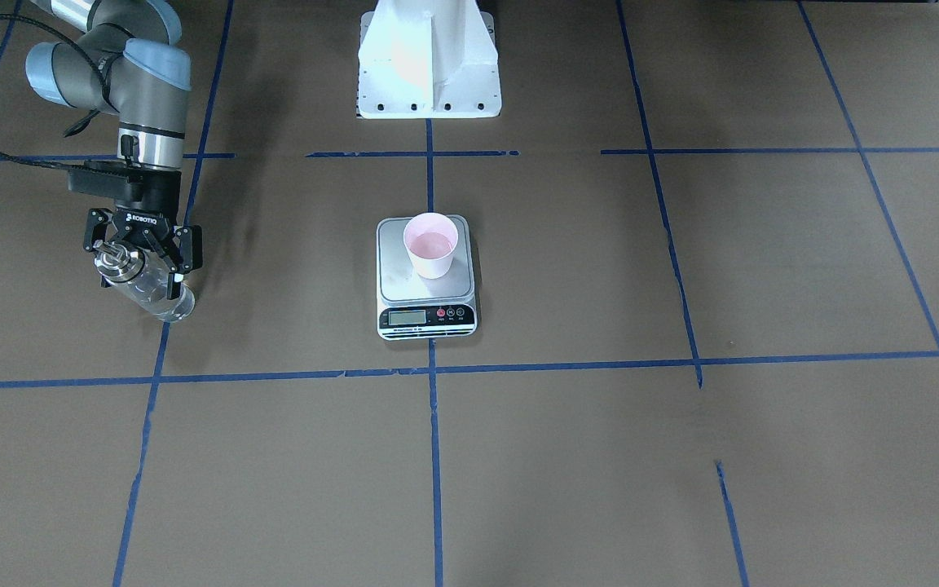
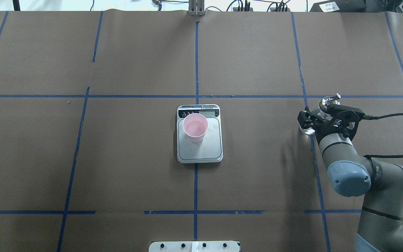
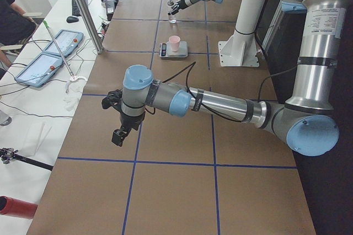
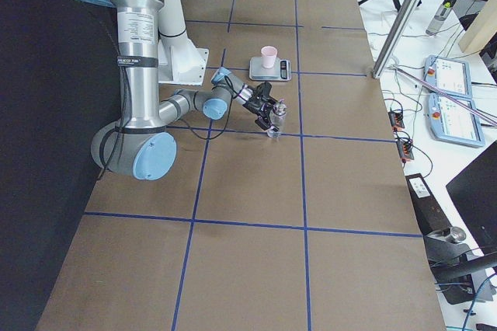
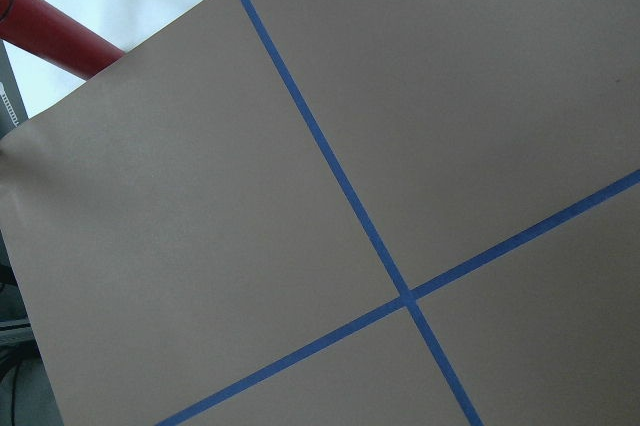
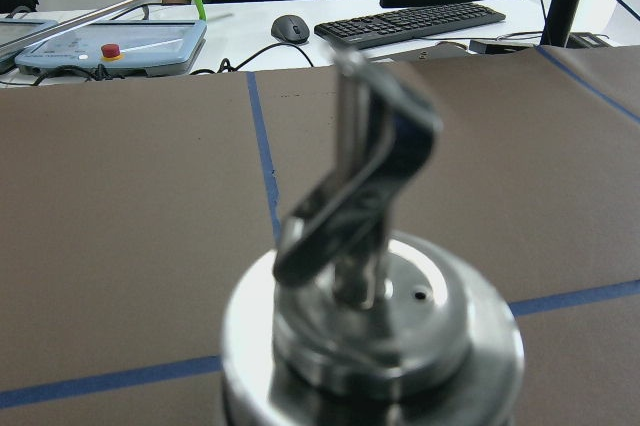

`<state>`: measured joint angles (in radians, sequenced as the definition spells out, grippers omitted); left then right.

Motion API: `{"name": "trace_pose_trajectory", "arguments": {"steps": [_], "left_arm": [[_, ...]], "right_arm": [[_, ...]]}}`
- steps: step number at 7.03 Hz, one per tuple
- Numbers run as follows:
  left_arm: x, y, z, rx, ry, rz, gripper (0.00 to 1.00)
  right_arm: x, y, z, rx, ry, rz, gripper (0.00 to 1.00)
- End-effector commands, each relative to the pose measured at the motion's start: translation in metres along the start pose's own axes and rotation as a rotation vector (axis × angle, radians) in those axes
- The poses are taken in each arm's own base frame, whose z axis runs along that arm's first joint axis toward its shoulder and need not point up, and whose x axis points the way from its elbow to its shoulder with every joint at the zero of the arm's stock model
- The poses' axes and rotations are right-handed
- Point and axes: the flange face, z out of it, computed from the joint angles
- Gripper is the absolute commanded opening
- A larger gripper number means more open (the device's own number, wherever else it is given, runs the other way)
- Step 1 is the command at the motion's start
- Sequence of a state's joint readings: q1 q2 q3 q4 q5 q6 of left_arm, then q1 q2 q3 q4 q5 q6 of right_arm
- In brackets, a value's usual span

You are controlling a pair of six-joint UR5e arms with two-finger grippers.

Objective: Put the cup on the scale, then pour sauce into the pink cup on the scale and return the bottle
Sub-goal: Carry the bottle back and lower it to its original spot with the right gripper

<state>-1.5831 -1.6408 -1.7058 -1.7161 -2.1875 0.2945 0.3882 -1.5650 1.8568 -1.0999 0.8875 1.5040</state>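
A brown paper-covered worktop crossed by blue tape lines fills both fixed views.

The left arm stretches from the lower right of the left side view towards the frame's middle, with its wrist bent down. The left gripper hangs over the worktop beside a tape line. Whether it is spread or closed cannot be told from that view, and its own camera shows mostly paper and tape.

The right arm enters at the lower right of the overhead view and reaches up to the middle right. Its wrist is tipped forward.

The right gripper has its fingers open around the upper part of a clear cylindrical glass bottle with a shiny silver pour-spout cap. The bottle is roughly upright at the middle left of the front-facing view, its base low at the worktop. Whether it touches cannot be told.

A flat rectangular silver digital scale lies at the centre, on a tape line and well apart from the bottle.

A small pale pink tapered cup stands upright on the scale's platform. What looks like clear sauce lies in its bottom.
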Motion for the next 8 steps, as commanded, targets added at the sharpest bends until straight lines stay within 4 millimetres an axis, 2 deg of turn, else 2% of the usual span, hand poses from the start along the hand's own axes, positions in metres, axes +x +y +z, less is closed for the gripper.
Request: {"name": "trace_pose_trajectory", "arguments": {"steps": [1,2,4,5,7,8], "left_arm": [[0.0,0.001,0.0,0.0,0.0,0.0,1.0],[-0.001,0.001,0.0,0.0,-0.001,-0.001,1.0],[0.0,0.0,-0.002,0.004,-0.002,0.001,1.0],[0.0,0.0,-0.002,0.004,-0.002,0.001,1.0],[0.001,-0.001,-0.003,0.005,-0.002,0.002,1.0],[0.001,0.0,-0.003,0.004,-0.002,0.001,1.0]], "right_arm": [[-0.004,0.002,-0.005,-0.056,-0.015,0.007,1.0],[-0.004,0.004,-0.008,-0.101,0.003,-0.007,1.0],[-0.008,-0.005,-0.032,-0.208,0.067,-0.054,1.0],[-0.008,-0.003,-0.042,-0.298,0.1,-0.073,1.0],[-0.017,-0.009,-0.084,-0.538,0.125,-0.071,1.0],[-0.02,-0.02,-0.111,-0.614,0.135,-0.074,1.0]]}}
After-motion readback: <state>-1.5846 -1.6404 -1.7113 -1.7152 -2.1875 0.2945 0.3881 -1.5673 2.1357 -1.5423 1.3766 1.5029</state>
